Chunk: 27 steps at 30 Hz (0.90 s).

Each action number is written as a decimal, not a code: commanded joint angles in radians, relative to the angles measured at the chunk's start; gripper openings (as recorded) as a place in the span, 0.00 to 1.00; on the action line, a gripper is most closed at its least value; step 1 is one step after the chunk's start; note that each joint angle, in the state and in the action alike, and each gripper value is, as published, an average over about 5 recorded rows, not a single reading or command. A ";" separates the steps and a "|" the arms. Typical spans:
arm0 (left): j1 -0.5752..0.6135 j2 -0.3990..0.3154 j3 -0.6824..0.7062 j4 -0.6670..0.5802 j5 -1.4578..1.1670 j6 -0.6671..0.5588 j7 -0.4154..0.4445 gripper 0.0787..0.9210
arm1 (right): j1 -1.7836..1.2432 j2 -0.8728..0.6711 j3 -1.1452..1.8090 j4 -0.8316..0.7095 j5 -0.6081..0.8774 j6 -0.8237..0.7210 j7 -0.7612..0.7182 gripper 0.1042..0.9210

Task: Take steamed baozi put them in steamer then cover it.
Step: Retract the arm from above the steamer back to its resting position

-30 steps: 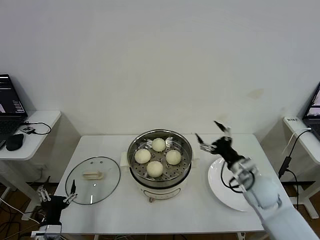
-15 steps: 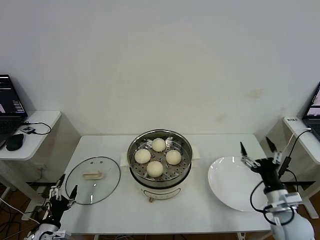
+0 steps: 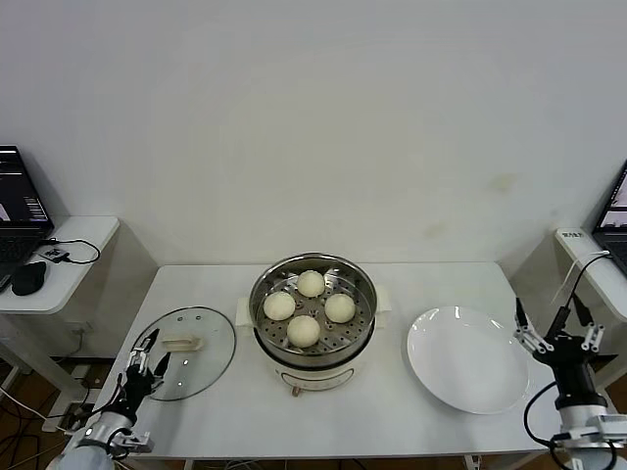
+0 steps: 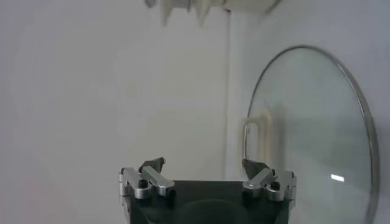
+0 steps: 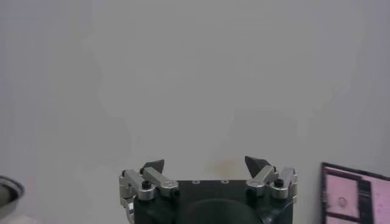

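- Four round cream-white steamed buns sit inside the shiny steel steamer pot at the white table's centre.
- The clear glass lid lies flat left of the pot.
- Left gripper, jaws wide and empty, hovers at the lid's edge.
- Right gripper, jaws wide and empty, is beside the flat white plate.
- No readable writing shows.

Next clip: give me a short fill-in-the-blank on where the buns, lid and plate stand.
1. The steamer holds ____ steamed baozi.
2. The cover lies flat on the table, on the steamer's ____ side.
3. The white plate is ____.
4. The left hand is open beside the cover; the right hand is ____.

Missing: four; left; empty; open
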 commanded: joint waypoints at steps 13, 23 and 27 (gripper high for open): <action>-0.248 0.001 0.144 0.237 0.058 -0.004 -0.001 0.88 | -0.058 0.021 0.072 0.002 0.012 0.010 -0.011 0.88; -0.287 0.011 0.147 0.274 0.051 -0.004 0.005 0.88 | -0.058 0.025 0.065 -0.009 0.010 0.011 -0.019 0.88; -0.305 0.006 0.151 0.283 0.052 -0.002 0.010 0.88 | -0.058 0.026 0.060 -0.014 0.008 0.012 -0.021 0.88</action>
